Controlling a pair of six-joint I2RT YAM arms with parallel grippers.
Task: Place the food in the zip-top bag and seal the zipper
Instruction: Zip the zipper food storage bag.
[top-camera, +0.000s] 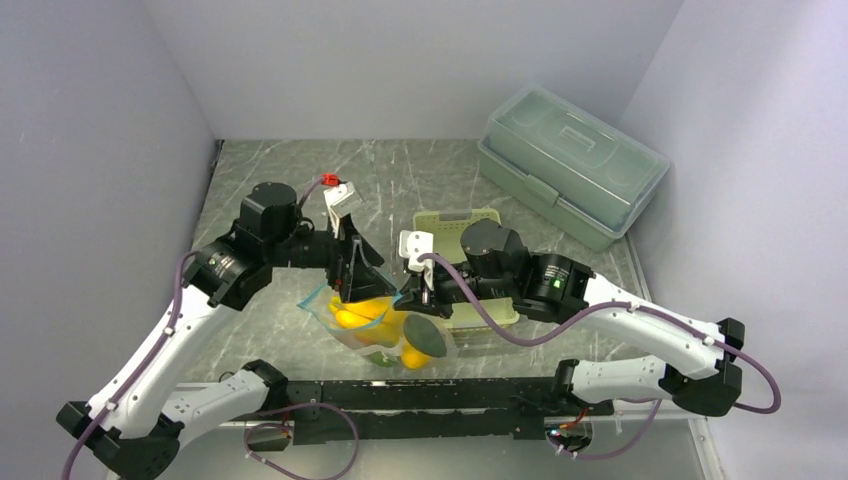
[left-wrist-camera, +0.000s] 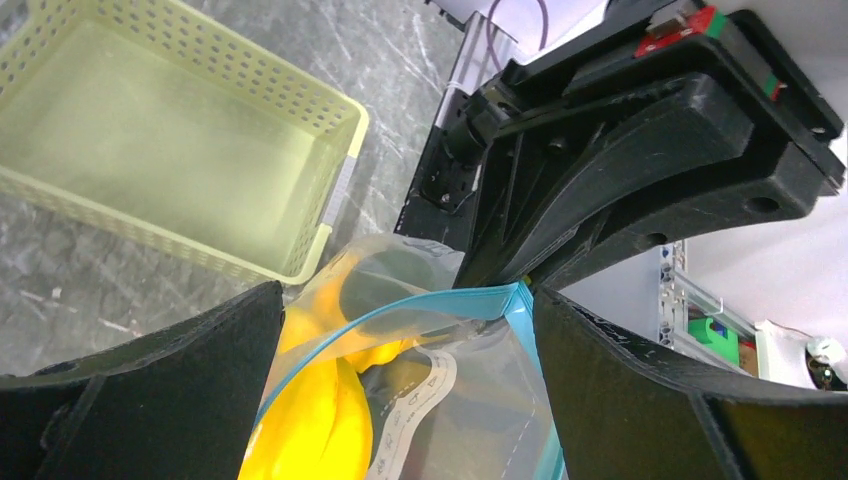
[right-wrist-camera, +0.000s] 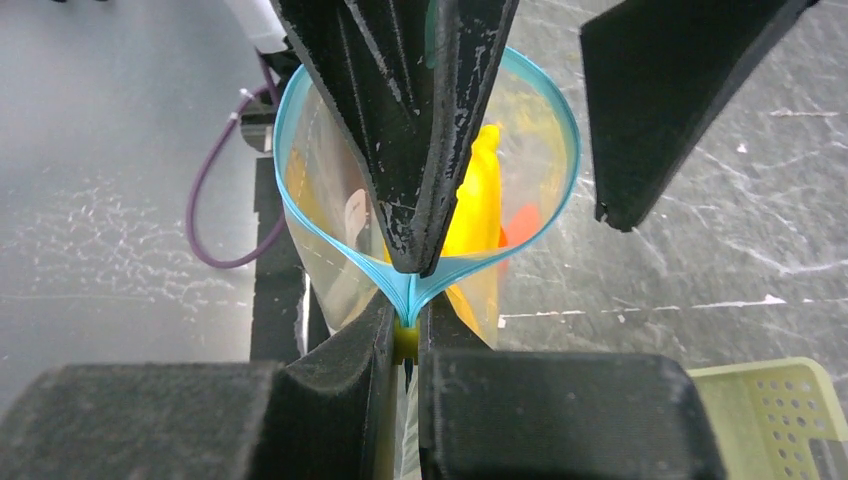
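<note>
The clear zip-top bag (top-camera: 385, 330) stands at the table's front middle and holds the food: yellow bananas (top-camera: 362, 314), a dark green avocado (top-camera: 427, 337) and an orange piece (right-wrist-camera: 520, 225). Its light blue zipper (right-wrist-camera: 298, 222) gapes in a wide loop. My right gripper (right-wrist-camera: 408, 318) is shut on one end of the zipper, where the two strips meet. My left gripper (left-wrist-camera: 405, 400) is open over the bag's mouth. Its fingers (left-wrist-camera: 140, 390) are wide apart and grip nothing. The bananas (left-wrist-camera: 310, 420) show between them.
The pale green perforated basket (left-wrist-camera: 330, 150) is empty beside the bag and lies partly under my right arm (top-camera: 470, 222). A large translucent lidded box (top-camera: 570, 165) stands at the back right. A black rail (top-camera: 420, 395) runs along the near edge.
</note>
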